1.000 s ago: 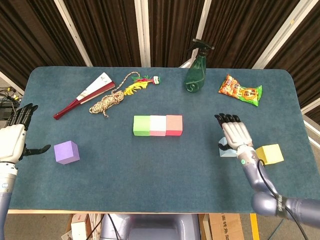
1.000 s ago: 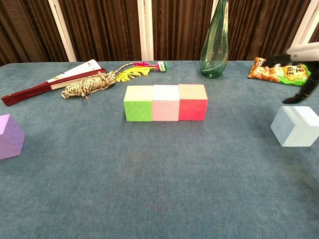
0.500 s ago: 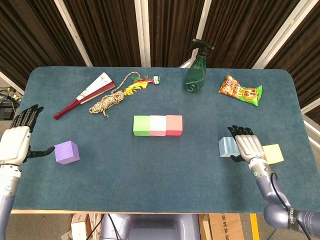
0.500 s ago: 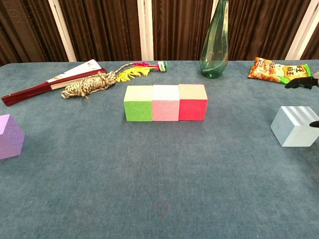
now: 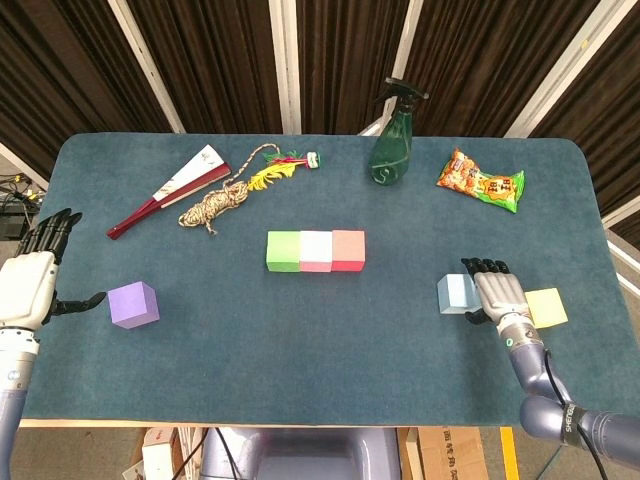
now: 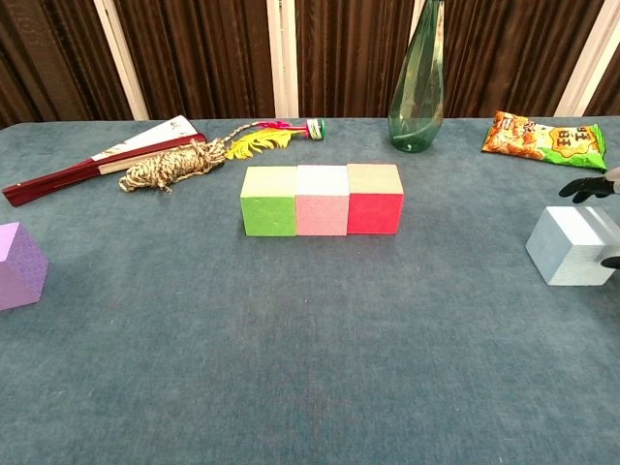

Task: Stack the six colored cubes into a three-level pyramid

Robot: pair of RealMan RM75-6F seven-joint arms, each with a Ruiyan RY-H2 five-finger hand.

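Observation:
Green, pink and red cubes stand touching in a row at mid-table; the chest view shows the same green, pink and red row. A light blue cube sits to the right. My right hand is against its right side, fingers spread behind it and thumb in front, not clamped. A yellow cube lies just right of that hand. At the left, a purple cube sits on the cloth. My left hand is open beside it, thumb short of it.
Along the far side lie a folded fan, a coil of rope, a feathered toy, a green spray bottle and a snack bag. The blue table cloth ends near my hands at the front edge.
My right hand came down from above the light blue cube and settled against its right side. The left hand barely shifted. No cube moved.

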